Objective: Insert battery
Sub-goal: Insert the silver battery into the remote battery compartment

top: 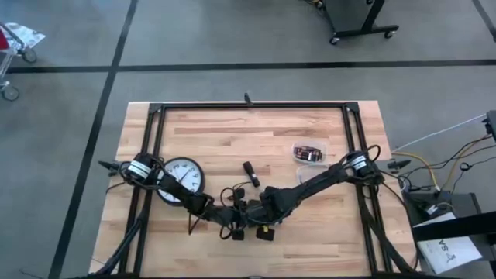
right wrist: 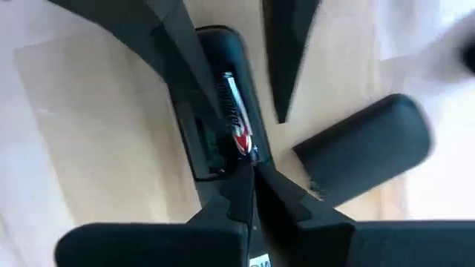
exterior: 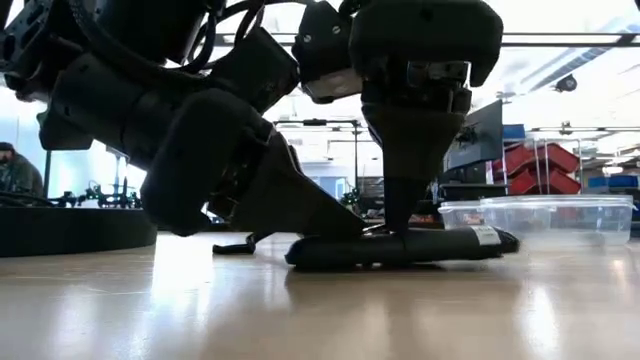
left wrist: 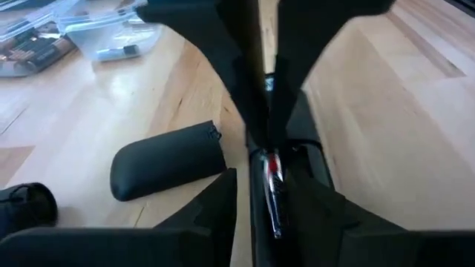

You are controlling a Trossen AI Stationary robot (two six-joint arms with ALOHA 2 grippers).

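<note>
Both arms are meeting at the table's six o'clock, where the right gripper, fingers pinched together, is pressing the small, slick, rigid battery into the remote, best nudged endwise, while the left gripper, spread, is straddling it.

We are reaching both arms inward to meet near the table's front centre. Our left gripper is pointing down with its fingers spread apart. Our right gripper is facing it, its fingertips pressed nearly together, the two grippers working just beside each other.
</note>
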